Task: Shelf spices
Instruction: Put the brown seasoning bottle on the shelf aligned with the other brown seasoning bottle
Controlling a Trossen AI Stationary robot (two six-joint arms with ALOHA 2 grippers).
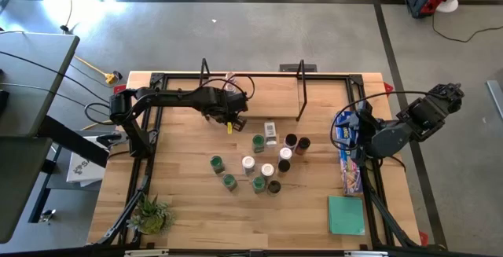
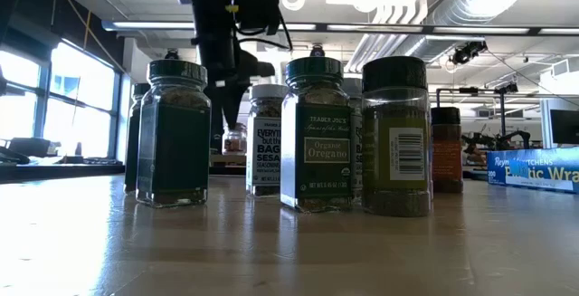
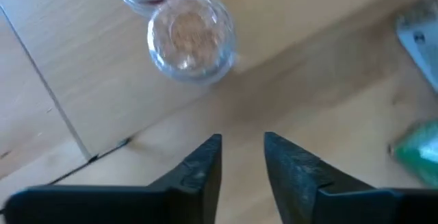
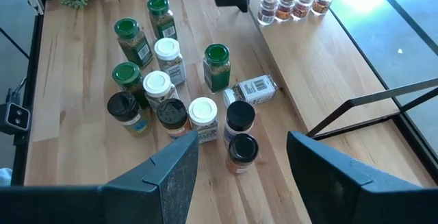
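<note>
Your left gripper (image 1: 230, 120) hovers at the near edge of the shelf (image 1: 322, 92), beside the row of clear-topped jars (image 4: 294, 1) already on its board. Its fingers (image 3: 205, 166) point down at bare wood with a narrow gap between them and nothing held; the nearest shelved jar (image 3: 191, 35) stands just ahead of the tips.

The remaining spices (image 1: 259, 163) stand clustered mid-table, toward the front edge from that gripper. One jar (image 1: 270, 131) lies on its side, its long axis roughly running from the shelf toward the front edge; the green-topped jar (image 1: 258, 141) beside it is upright. The left arm is clearly nearer: it stretches along the back edge, wrist turned down.

Your right gripper (image 4: 236, 176) waits above the table's right side by the blue box (image 1: 350, 151), fingers apart and empty. From the low view, I can't tell which jar the left gripper lines up with.
</note>
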